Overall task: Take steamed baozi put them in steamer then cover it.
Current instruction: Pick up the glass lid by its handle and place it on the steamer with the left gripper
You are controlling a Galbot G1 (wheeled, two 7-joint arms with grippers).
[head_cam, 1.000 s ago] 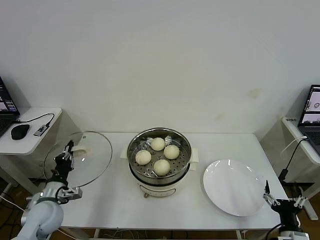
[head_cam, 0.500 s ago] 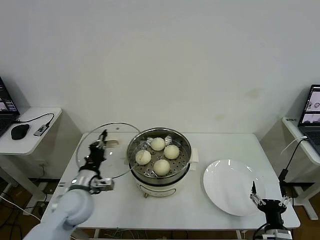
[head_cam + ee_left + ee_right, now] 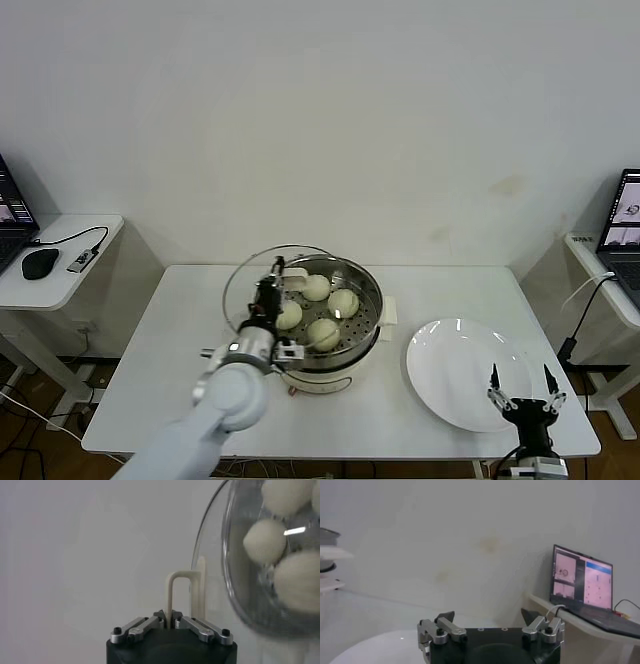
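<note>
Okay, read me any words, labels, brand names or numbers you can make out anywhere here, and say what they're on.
None can be read.
Laptop screen beside the table: windows show, but their content is too small to read.
Steamer, cover and plate: no label or marking visible.

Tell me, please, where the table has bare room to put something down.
Bare: the table left of the steamer, and the front strip between steamer and plate. Crowded: the steamer itself, with four baozi and the left claw holding the cover over it.
</note>
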